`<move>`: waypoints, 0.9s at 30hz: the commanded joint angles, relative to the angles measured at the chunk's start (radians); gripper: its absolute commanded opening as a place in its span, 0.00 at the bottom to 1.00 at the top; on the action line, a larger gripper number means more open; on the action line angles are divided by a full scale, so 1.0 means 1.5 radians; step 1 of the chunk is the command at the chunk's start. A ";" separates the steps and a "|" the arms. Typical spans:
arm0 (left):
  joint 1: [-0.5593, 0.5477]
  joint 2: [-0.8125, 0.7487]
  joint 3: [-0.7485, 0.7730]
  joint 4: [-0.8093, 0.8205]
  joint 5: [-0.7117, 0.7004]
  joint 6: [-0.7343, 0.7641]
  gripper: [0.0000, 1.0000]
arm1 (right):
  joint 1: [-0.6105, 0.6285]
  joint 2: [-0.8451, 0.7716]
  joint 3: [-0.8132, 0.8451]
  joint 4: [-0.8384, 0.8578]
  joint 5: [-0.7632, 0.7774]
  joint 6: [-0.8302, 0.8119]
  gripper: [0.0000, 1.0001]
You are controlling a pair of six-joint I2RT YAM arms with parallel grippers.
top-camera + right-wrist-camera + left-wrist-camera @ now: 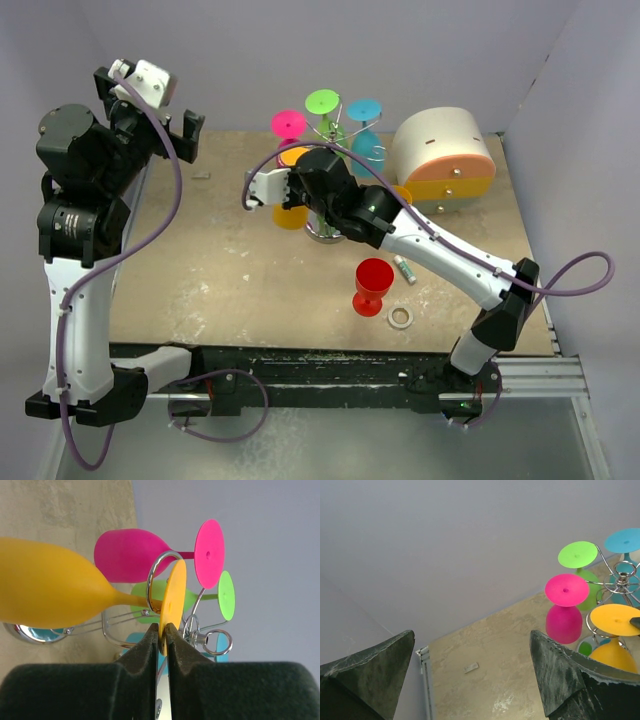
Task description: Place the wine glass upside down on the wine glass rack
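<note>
The chrome wire rack (325, 228) stands at the middle back of the table; its curled arms (161, 580) show in the right wrist view and its top (622, 578) in the left wrist view. A yellow wine glass (45, 590) hangs upside down with its stem in a spiral arm. My right gripper (166, 630) is shut on the edge of its round foot (293, 157). Pink (288, 124), green (322, 101) and blue (364, 108) glasses hang upside down too. A red wine glass (372, 285) stands upright on the table. My left gripper (148, 108) is open and empty, raised at the far left.
A round white-and-orange drawer box (445, 160) stands right of the rack. A small white tube (405, 268) and a tape ring (401, 317) lie near the red glass. A small grey scrap (471, 667) lies on the table's left part.
</note>
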 commanded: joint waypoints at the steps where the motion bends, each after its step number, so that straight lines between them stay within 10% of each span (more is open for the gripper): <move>1: 0.006 -0.008 -0.005 0.033 0.006 0.004 0.99 | 0.002 -0.031 -0.003 0.010 0.026 0.001 0.14; 16: 0.008 -0.016 -0.029 0.031 0.033 -0.003 0.99 | 0.002 -0.052 -0.039 -0.010 0.045 -0.006 0.40; 27: 0.016 -0.014 -0.051 0.021 0.077 -0.030 0.99 | 0.002 -0.095 -0.020 -0.077 -0.009 0.044 0.77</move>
